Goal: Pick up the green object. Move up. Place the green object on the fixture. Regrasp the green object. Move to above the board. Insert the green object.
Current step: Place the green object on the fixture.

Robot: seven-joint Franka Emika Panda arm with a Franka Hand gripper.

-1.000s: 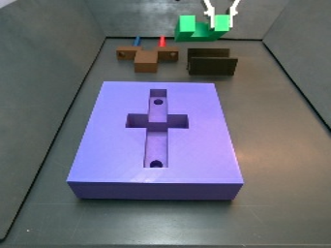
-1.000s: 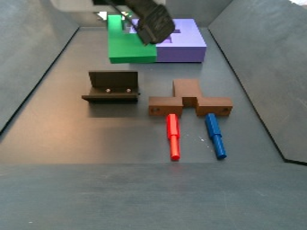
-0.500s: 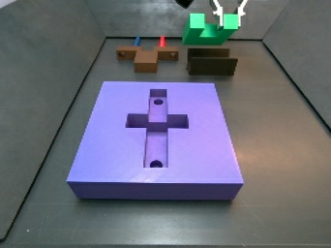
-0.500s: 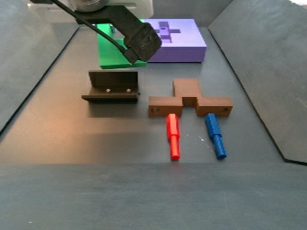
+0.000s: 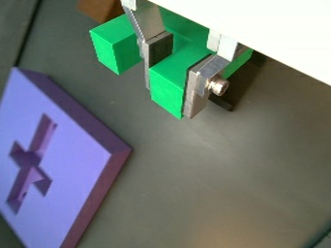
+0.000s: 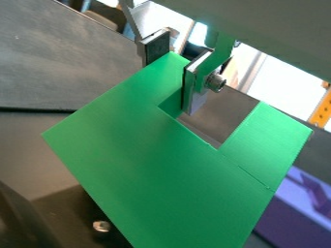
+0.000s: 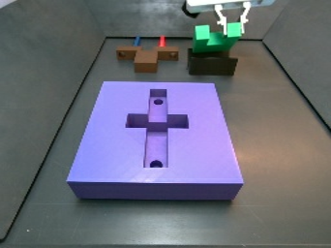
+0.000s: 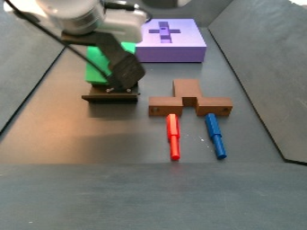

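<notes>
1. In a wrist view, the end effector (image 5: 175,66) pinches the green object (image 5: 165,82) between its two silver plates. One dark-padded finger (image 5: 202,85) presses flat against a side of the block. Part of the purple board (image 5: 52,170) with its cross-shaped recess lies on the dark worktop (image 5: 220,174) beside and below.

2. In a wrist view, the end effector (image 6: 179,60) is seen from close up, clamped on the green object (image 6: 155,165), whose broad green face fills most of the frame. A finger (image 6: 200,82) sits against the step in the block. A dark edge of the fixture (image 6: 58,213) shows under the block, but whether the two touch cannot be told here.

3. In a side view, the end effector (image 7: 229,26) hangs at the far right of the worktop (image 7: 52,145), gripping the green object (image 7: 211,40). The block now sits directly over the fixture (image 7: 212,64) and reaches its top edge. Half a second ago it was higher, with a clear gap above the fixture, and a second ago it was higher again and a little further left. The board (image 7: 195,145) lies in the near middle, unmoved. The brown cross piece (image 7: 146,57) stays at the far left.

4. In a side view, the end effector (image 8: 117,65) has come nearer and lower than in the earlier frames. The green object (image 8: 99,61) now meets the top of the fixture (image 8: 113,92) at the left. The brown cross piece (image 8: 188,101), red peg (image 8: 174,137) and blue peg (image 8: 214,136) lie to the right, unchanged. The board (image 8: 171,40) stays at the far end.
</notes>
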